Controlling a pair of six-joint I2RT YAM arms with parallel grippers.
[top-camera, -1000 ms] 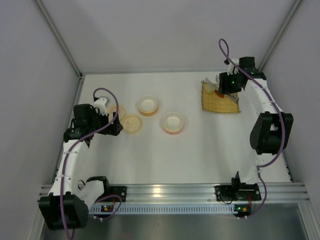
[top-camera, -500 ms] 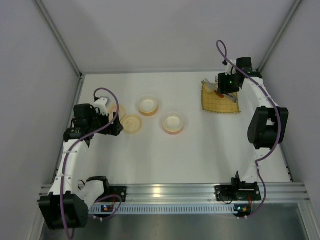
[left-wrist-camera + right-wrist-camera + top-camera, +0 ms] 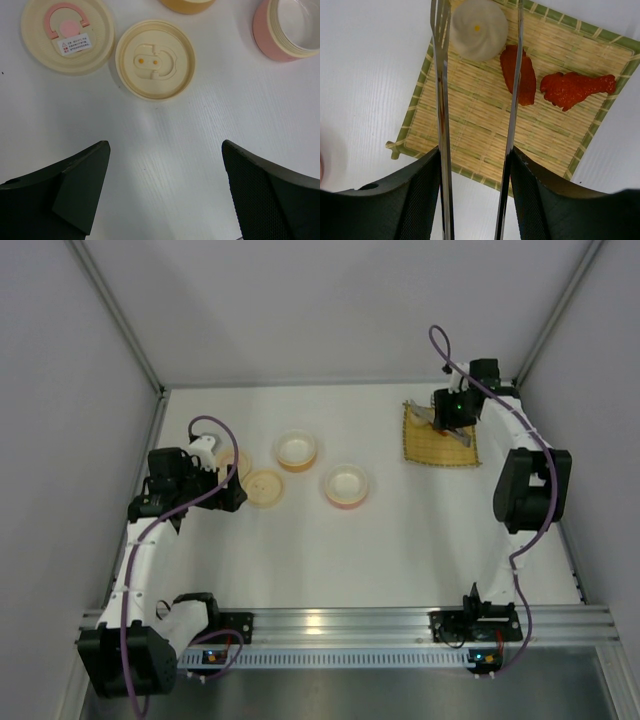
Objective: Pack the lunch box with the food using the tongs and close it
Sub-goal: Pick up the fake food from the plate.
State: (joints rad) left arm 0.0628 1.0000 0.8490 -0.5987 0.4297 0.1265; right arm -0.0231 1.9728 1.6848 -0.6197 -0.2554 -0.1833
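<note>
My right gripper (image 3: 476, 155) is shut on the tongs (image 3: 441, 100), its pads pressing on the outside of the two slim metal arms. Those arms reach out over the bamboo mat (image 3: 485, 135). The food lies on the mat: a pale round lump (image 3: 478, 29) between the tong arms, a red sausage piece (image 3: 526, 82) partly under the right arm, and a red drumstick-shaped piece (image 3: 572, 87) further right. The lunch box stands open in parts: an orange bowl (image 3: 297, 450), a pink bowl (image 3: 346, 485) and two cream lids (image 3: 155, 59) (image 3: 67, 36). My left gripper (image 3: 165, 150) hangs open over bare table just short of the lids.
The mat (image 3: 440, 435) lies at the back right, close to the right wall of the white enclosure. The bowls and lids sit left of centre. Both arm bases stand on the rail at the near edge.
The right arm has shifted slightly back and left, carrying the tongs further over the mat. The left arm has not moved.
</note>
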